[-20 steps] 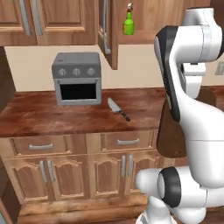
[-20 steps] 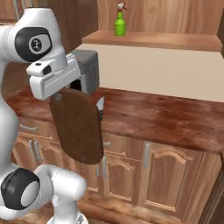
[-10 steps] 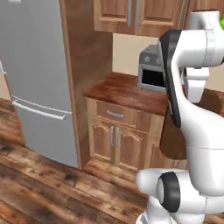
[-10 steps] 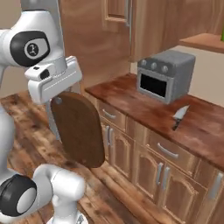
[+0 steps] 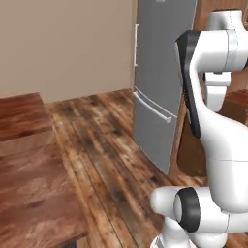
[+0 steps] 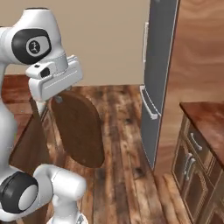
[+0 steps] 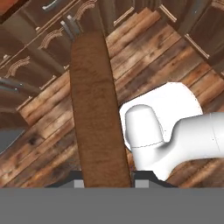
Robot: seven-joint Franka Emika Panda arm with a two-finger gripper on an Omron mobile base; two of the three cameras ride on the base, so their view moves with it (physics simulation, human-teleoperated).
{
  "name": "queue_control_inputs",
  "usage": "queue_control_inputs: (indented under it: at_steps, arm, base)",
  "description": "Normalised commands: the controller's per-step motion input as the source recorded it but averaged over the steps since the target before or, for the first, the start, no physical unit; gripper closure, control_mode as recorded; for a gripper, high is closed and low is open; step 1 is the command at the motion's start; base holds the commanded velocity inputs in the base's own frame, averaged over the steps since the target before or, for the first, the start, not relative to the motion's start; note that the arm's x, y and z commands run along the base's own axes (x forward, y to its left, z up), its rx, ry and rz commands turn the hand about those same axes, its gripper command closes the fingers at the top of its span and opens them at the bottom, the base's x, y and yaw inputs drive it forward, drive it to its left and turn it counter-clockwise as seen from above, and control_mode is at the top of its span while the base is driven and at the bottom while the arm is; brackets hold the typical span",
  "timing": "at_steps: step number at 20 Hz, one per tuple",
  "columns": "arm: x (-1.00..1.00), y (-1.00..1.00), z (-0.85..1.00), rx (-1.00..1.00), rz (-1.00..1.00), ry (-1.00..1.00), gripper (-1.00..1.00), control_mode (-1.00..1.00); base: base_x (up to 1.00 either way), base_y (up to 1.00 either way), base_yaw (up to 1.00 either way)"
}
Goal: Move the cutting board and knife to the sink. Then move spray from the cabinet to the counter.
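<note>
My gripper (image 7: 106, 183) is shut on the top edge of the cutting board (image 7: 94, 109), a dark-brown wooden board that hangs straight down from it over the floor. From the right base view the board (image 6: 78, 131) hangs below the white hand, broad face toward the camera, rounded end down. A dark piece of the board (image 5: 193, 155) shows behind the arm in the left base view. A stretch of counter (image 6: 205, 116) lies at the right edge. The knife, spray, cabinet and sink are out of view.
A tall grey fridge (image 5: 160, 72) (image 6: 159, 65) stands ahead, with a wood side panel to its right. Lower cabinets (image 6: 192, 162) sit under the counter. Another dark wood top (image 5: 29, 184) is close on the left. Plank floor (image 6: 122, 131) lies between.
The whole picture has swung: the camera turned away from the toaster oven counter toward the fridge and floor. The board stays gripped and hanging as before.
</note>
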Motion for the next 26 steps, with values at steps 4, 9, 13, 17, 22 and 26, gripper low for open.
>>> queue_control_inputs:
  at_steps: [4, 9, 13, 17, 22, 26]
  arm:
    - [0.00, 0.00, 0.00, 0.00, 0.00, 0.00, 1.00, 1.00]
    - [0.00, 0.00, 0.00, 0.00, 0.00, 0.00, 1.00, 1.00]
    - [0.00, 0.00, 0.00, 0.00, 0.00, 0.00, 1.00, 1.00]
    - [0.00, 0.00, 0.00, 0.00, 0.00, 0.00, 1.00, 1.00]
    - [0.00, 0.00, 0.00, 0.00, 0.00, 0.00, 1.00, 1.00]
    - [0.00, 0.00, 0.00, 0.00, 0.00, 0.00, 1.00, 1.00]
  base:
    - [-0.15, 0.00, 1.00]
    - [-0.15, 0.00, 1.00]
    - [-0.14, 0.00, 1.00]
    - [-0.14, 0.00, 1.00]
    - [-0.14, 0.00, 1.00]
    - [-0.15, 0.00, 1.00]
